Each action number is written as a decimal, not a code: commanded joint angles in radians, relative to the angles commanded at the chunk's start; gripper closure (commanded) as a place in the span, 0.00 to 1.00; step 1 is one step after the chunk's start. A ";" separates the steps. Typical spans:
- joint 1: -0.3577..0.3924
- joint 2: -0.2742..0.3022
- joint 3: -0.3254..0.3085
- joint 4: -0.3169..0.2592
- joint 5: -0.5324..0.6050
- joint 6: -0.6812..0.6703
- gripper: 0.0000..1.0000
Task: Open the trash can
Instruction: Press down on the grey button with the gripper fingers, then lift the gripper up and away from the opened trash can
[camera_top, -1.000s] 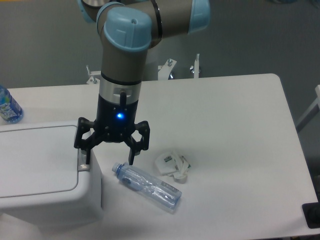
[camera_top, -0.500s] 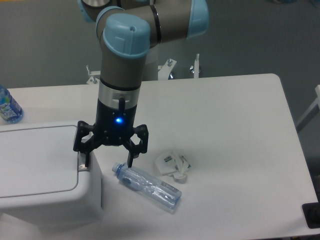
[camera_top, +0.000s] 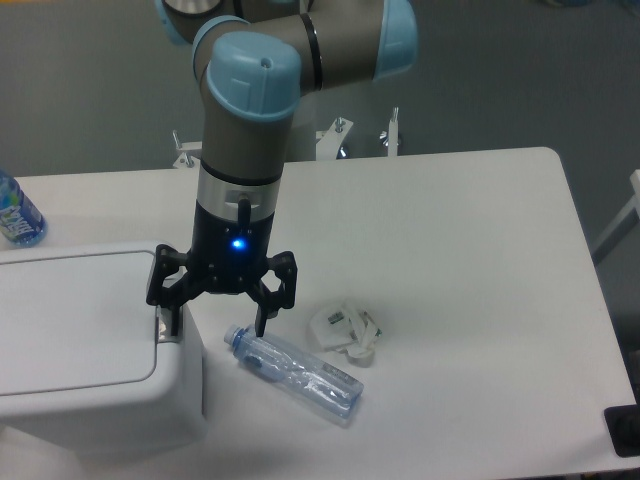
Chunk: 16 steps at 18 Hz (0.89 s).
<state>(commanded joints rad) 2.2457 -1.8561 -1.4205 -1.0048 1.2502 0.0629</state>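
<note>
While tool (camera_top: 218, 322) hangs spread, empty, one finger over latch (camera_top: 165, 327) at trash can (camera_top: 90, 340) rim; off-centre press could slip off, lid stays shut.

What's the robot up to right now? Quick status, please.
Gripper open, one finger on the latch. Trash can lid shut. Bottle lies just right of it.

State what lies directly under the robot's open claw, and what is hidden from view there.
Under the claw: the trash can's right rim with its grey latch button beneath one finger, and the clear bottle's cap end beneath the other. The closed lid hides the bin's inside.
</note>
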 joint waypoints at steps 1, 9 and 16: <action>0.000 -0.002 0.000 0.000 0.000 -0.002 0.00; 0.000 -0.002 0.015 0.000 -0.002 0.000 0.00; 0.104 0.046 0.055 0.009 0.005 0.011 0.00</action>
<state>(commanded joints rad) 2.3498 -1.8101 -1.3653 -0.9956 1.2548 0.0736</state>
